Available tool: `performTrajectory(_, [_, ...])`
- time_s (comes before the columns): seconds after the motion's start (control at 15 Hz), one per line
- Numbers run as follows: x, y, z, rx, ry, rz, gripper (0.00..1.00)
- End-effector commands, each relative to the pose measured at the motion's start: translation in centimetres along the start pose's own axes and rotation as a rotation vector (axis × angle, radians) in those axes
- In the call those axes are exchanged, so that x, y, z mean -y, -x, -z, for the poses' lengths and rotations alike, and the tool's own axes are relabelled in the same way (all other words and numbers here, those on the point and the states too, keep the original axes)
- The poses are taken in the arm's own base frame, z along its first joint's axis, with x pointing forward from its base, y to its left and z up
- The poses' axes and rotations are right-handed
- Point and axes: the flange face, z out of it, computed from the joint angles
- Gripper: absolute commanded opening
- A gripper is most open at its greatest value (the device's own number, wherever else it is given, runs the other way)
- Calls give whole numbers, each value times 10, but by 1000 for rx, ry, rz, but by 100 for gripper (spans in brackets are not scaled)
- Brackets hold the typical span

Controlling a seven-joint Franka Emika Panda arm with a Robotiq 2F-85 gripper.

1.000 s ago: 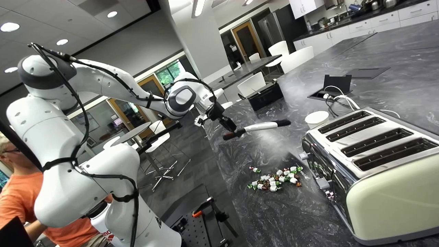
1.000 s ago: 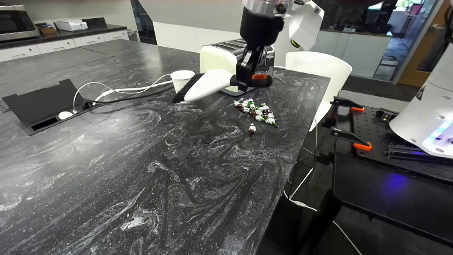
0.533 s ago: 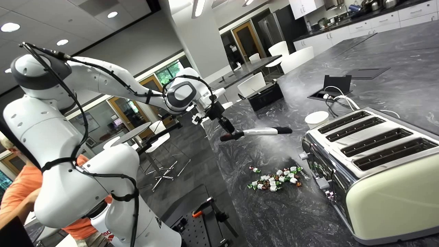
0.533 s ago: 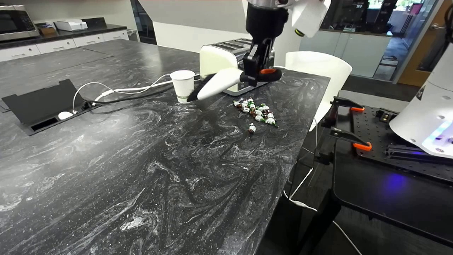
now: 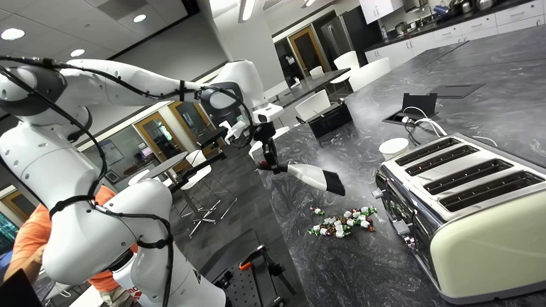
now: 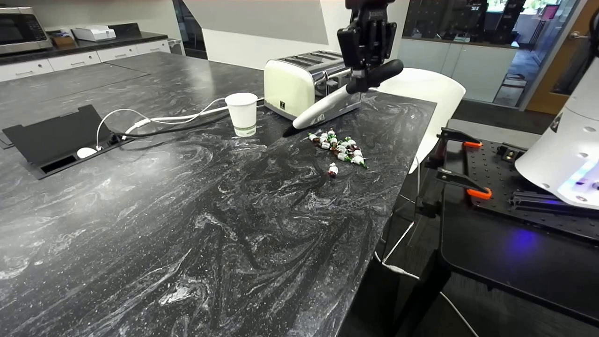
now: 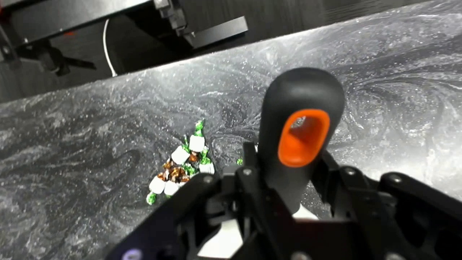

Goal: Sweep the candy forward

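In an exterior view, a person (image 5: 32, 232) in orange shows at the far left, partly hidden behind the arm (image 5: 91, 232). The arm rises, bends over and reaches right to the gripper (image 5: 278, 167), which is clenched on the black handle (image 7: 288, 180) of a brush (image 5: 311, 175). The brush slants, handle end high, with its black bristles (image 5: 335, 183) low over the surface (image 5: 354, 273); whether they touch it cannot be told. Next comes the candy (image 5: 341, 223), lying on the surface in a loose heap of white, green and brown pieces, one bit set apart from the rest. In both exterior views a gap shows between bristles and candy. To the right stand the cup (image 5: 393, 147), white and upright, and the toaster (image 5: 473, 243), cream and chrome, four slots on top; the candy lies near the toaster, apart from it.

In an exterior view, a microwave (image 6: 21, 30) is at the far left, at the back, then a white box (image 6: 93, 32). A raised black flap (image 6: 56, 131) follows, set in the surface, with cords (image 6: 164, 118) running right from it toward the cup. Past the cup come the toaster, then the brush, aslant before it, and the candy in front. Right of these are a white chair (image 6: 419, 89) beyond the surface's edge and two clamps (image 6: 456, 135) with orange tips on a black stand (image 6: 514, 267).

In the wrist view, candy is left of the handle, partly hidden by the gripper; an orange rim (image 7: 296, 159) lines the hole in the handle.
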Motion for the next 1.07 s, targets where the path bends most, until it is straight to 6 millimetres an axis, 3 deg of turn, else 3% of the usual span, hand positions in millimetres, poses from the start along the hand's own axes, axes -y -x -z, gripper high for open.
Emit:
performTrajectory(0.0, [-17, -5, 15, -2, -87, -163, 14])
performTrajectory(0.53, [-64, -26, 12, -111, -82, -463, 14])
performTrajectory(1.0, [-85, -43, -20, -79, -59, -582, 14])
